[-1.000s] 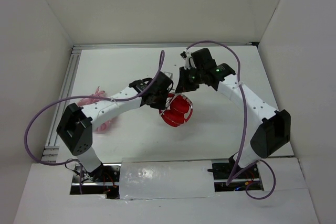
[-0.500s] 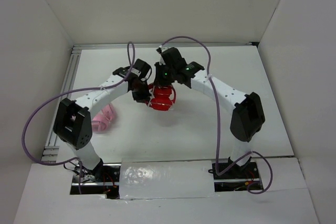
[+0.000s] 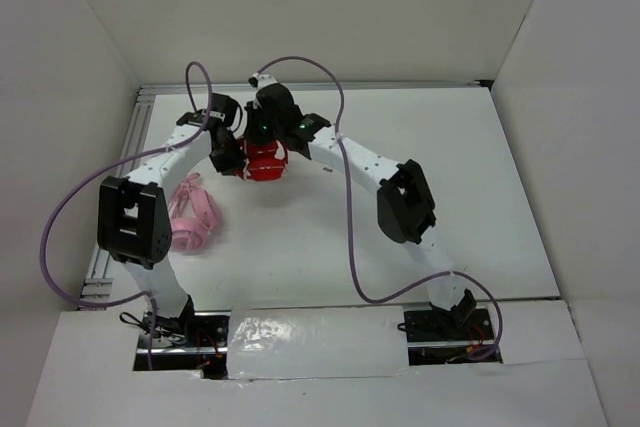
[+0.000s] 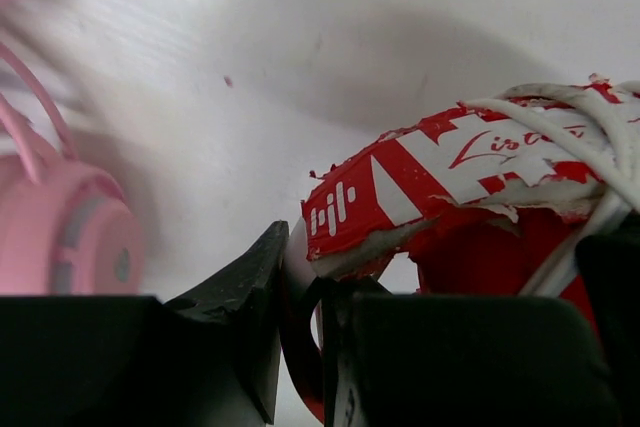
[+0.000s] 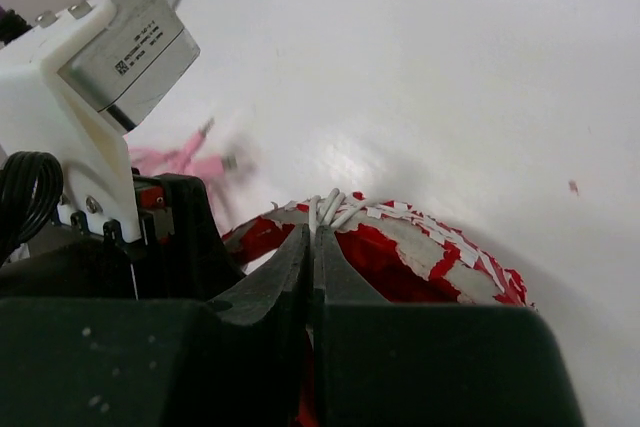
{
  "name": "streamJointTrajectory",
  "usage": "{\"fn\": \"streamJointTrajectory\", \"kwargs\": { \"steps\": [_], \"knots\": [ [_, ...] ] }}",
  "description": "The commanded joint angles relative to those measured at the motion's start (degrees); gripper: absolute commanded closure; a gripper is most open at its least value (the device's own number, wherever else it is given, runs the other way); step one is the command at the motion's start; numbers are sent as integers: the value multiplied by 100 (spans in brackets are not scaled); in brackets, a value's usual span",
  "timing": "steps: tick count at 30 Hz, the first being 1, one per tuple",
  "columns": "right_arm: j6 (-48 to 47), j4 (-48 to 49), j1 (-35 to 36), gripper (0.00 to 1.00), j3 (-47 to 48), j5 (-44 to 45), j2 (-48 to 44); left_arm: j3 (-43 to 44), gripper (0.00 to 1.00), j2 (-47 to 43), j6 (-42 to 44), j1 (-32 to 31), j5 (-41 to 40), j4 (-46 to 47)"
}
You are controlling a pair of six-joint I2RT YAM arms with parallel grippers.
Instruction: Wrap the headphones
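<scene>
Both arms stretch across the table point(image 3: 450, 177) and meet over its far left part, wrists angled down toward each other. The left gripper point(image 3: 228, 152) is closed to a narrow gap, with one end of the red band clamped between its fingers point(image 4: 250, 287). The right gripper point(image 3: 262, 137) has its jaws pressed nearly together, pinching several white strands at their tips. The headphones point(image 3: 265, 162) lie between the two grippers, cups folded together, their red covering peeling in white patches. Whether they rest on the table I cannot tell. The pink headphones point(image 3: 195, 212) lie near the left edge. The cable point(image 5: 330, 209) crosses the band in loops.
</scene>
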Motion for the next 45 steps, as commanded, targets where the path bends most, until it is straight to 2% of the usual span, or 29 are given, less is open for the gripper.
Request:
{"fn": "streamJointTrajectory", "kwargs": {
  "steps": [1,7,11,17,23,29,35,38,41,45],
  "knots": [
    [67,713,51,100,864,79,670,580,100,135,389,355,-180,729],
    [813,1600,104,96,1630,-272,1665,862,100,574,977,849,-375,1098],
    [1280,1725,280,95,2411,-124,2342,765,100,698,1093,972,-673,1362],
    [2079,2059,289,96,2325,-158,2589,826,100,935,1313,1077,-664,1556],
    [2800,2015,376,97,2228,-702,2790,1178,100,1269,971,1174,-910,986],
    [2732,1866,596,96,2237,-808,2914,1169,99,1340,427,1235,-1384,397],
    [2871,1769,719,94,2114,-817,2853,1187,85,1278,294,1271,-1603,290],
    [2968,1725,781,94,2114,-1018,2844,1178,83,1278,109,1271,-1771,35],
    [3117,1611,851,92,1904,-1011,2652,1143,73,1269,73,1271,-1833,-71],
    [3232,1506,869,91,1386,-573,2352,1064,59,1234,178,1271,-1693,-18]
  ]
}}
